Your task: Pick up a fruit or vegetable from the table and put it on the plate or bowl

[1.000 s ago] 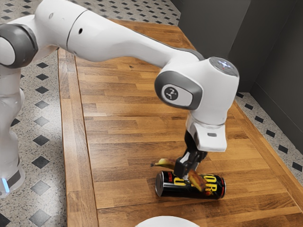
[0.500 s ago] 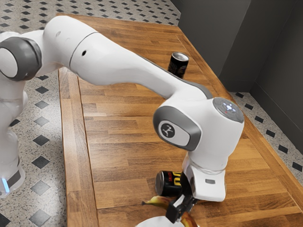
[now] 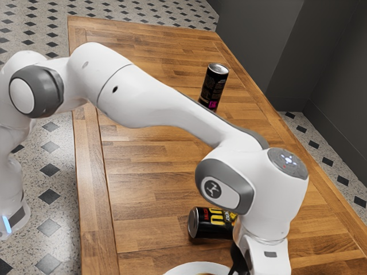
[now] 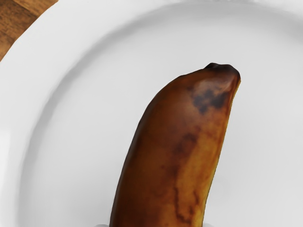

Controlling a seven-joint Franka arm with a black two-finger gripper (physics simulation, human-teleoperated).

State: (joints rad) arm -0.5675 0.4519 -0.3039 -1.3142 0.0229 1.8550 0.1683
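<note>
A brown-spotted banana (image 4: 180, 156) hangs close under my hand in the wrist view, its dark tip over the middle of the white plate (image 4: 71, 94). In the exterior view the plate's rim (image 3: 195, 268) shows at the table's near edge. My gripper (image 3: 239, 264) reaches down right beside and over that rim, mostly cut off by the lower edge. It is shut on the banana. I cannot tell whether the banana touches the plate.
A black energy-drink can (image 3: 209, 222) lies on its side just behind the plate, close to my hand. A second black can (image 3: 213, 86) stands upright far back toward the exterior view's right. The wooden table (image 3: 149, 143) has bare room in between.
My hand has carried the banana from above the lying can toward the near edge and lowered it over the plate. The arm has stretched forward, uncovering the upright can.
</note>
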